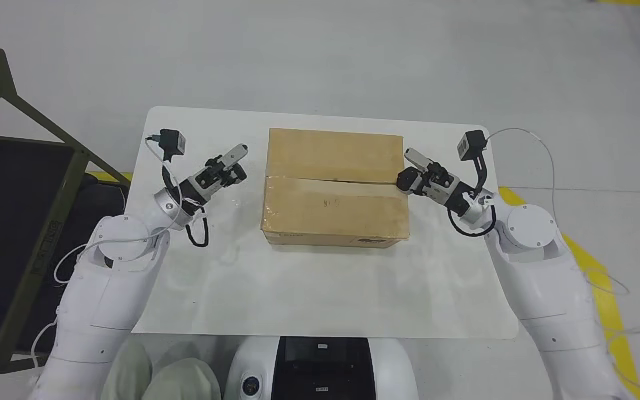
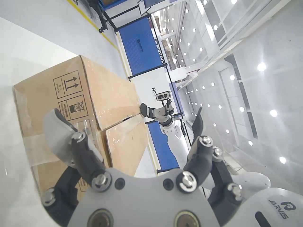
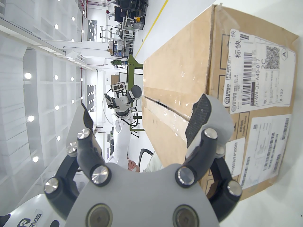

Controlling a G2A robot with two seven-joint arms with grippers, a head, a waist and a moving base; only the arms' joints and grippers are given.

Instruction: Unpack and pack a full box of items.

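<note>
Toward the far edge of the table [image 1: 300, 290], midway between its left and right edges, we see one box [image 1: 335, 185] of brown cardboard. It sits flat, with its long axis running from the table's left edge toward its right edge and its short ends facing the two arms. Its two top flaps lie shut and meet in a single seam that runs along the long axis. Glossy clear tape shows along that seam and over the left end of the box [image 2: 71, 90].

We count two grippers, one at each short end. The left gripper [image 1: 240, 163] is just beside the left end, apart from it, level with the seam. From its own wrist, the left gripper [image 2: 127, 116] shows its jaws spread wide. The right gripper [image 1: 407, 168] is close against the right end, and we cannot tell whether it touches. In its wrist view the right gripper [image 3: 143, 106] also has its jaws wide apart, and the box [image 3: 177, 72] shows three white labels [image 3: 258, 76] on its right end.
</note>
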